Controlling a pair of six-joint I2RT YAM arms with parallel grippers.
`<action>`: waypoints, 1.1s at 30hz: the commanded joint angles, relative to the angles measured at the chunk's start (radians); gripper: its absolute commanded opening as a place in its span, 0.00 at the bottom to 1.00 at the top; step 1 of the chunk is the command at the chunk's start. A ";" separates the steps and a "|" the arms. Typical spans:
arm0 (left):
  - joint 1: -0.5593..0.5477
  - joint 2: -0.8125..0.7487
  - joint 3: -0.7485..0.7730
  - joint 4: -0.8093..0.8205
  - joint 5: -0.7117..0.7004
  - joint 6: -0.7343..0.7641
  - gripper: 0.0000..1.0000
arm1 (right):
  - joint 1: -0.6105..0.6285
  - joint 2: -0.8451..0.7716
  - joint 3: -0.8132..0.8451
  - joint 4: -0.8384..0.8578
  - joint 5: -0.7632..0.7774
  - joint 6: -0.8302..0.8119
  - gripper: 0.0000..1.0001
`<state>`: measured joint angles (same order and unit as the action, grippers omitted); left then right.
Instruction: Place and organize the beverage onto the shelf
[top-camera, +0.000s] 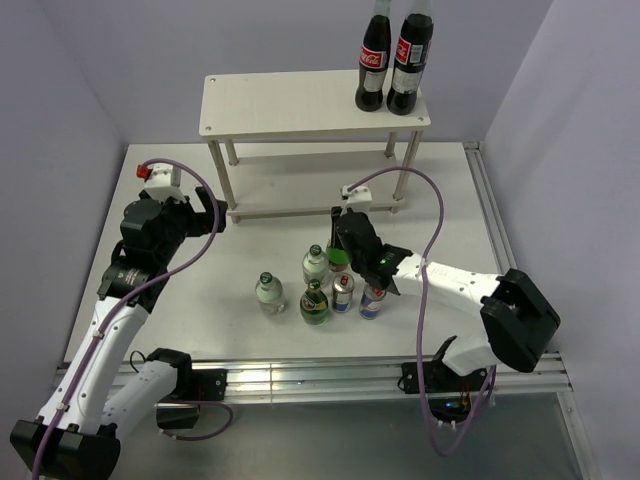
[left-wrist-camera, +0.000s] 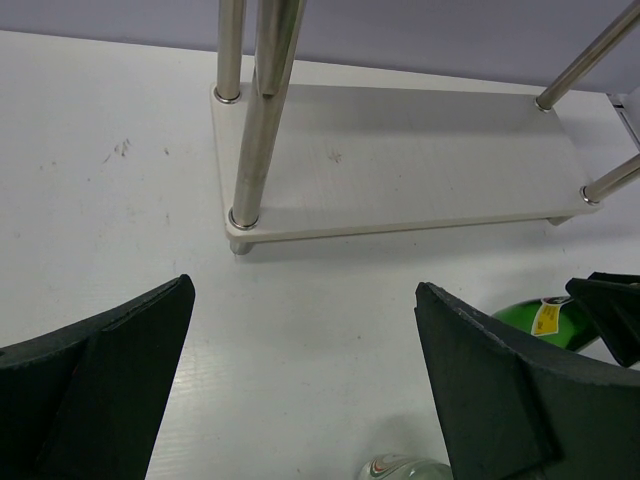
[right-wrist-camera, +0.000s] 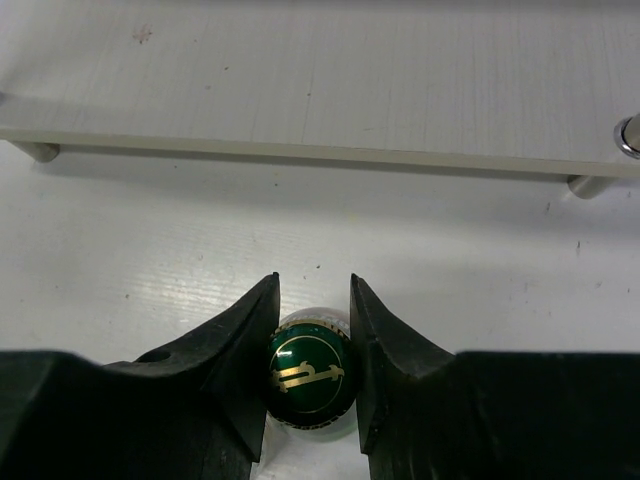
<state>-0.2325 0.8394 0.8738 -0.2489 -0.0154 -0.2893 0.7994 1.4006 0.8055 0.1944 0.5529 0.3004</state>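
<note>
My right fingers (right-wrist-camera: 240, 350) pinch only the neck of the dark green bottle (right-wrist-camera: 308, 372), upright on the counter (right-wrist-camera: 200, 250) near the shelf (right-wrist-camera: 300, 80); gripped so high, it may swing and topple the can (top-camera: 343, 292) beside it. Left fingers (left-wrist-camera: 120, 350) hang spread

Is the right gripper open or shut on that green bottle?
Shut: both fingers touch the neck of the dark green glass bottle between them.
</note>
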 joint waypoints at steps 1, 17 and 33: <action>-0.004 -0.002 0.010 0.034 0.026 0.016 0.99 | -0.008 -0.011 0.081 0.022 0.054 -0.023 0.00; -0.004 0.009 0.007 0.039 0.035 0.016 0.99 | -0.238 0.112 0.438 -0.023 0.039 -0.126 0.00; -0.004 0.024 0.007 0.039 0.045 0.022 0.98 | -0.427 0.333 0.601 0.074 -0.045 -0.069 0.00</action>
<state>-0.2325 0.8627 0.8734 -0.2481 0.0055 -0.2890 0.3767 1.7226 1.3281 0.1146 0.5083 0.2138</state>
